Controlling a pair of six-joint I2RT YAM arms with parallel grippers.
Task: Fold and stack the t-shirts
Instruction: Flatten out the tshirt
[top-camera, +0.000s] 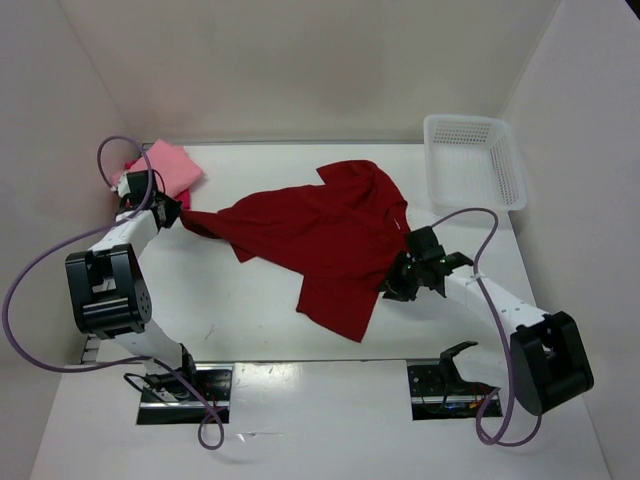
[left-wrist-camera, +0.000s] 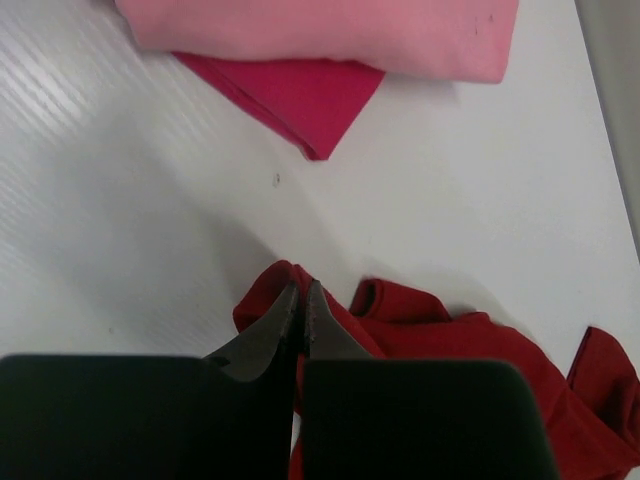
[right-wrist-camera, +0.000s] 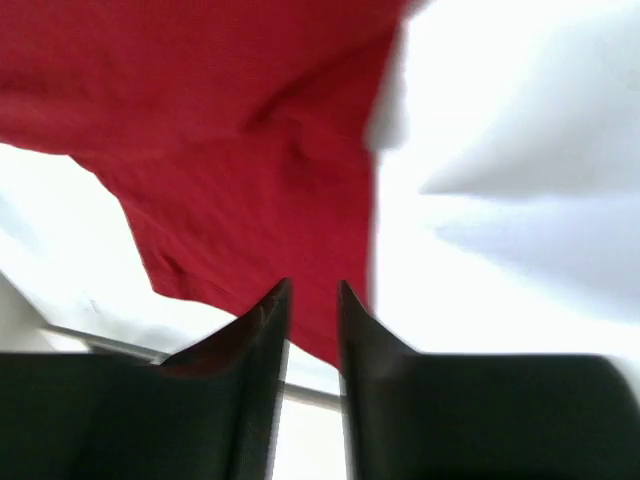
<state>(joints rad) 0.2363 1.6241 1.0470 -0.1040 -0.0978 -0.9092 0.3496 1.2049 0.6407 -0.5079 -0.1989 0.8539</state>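
The dark red shirt (top-camera: 320, 235) lies mid-desk, its long axis running left to right. One drawn-out end points to the far-left corner, where the left gripper (left-wrist-camera: 303, 290) pinches it, fingers pressed together. The right gripper (right-wrist-camera: 312, 290) sits at its right edge, fingers narrowly apart; whether they grip cannot be told. The pink shirt (top-camera: 172, 165) lies folded on the magenta one (left-wrist-camera: 300, 95) in that corner.

Bright, even light fills the top view, but the right wrist view shows the dark red t-shirt (right-wrist-camera: 230, 150) blurry beside white glare.
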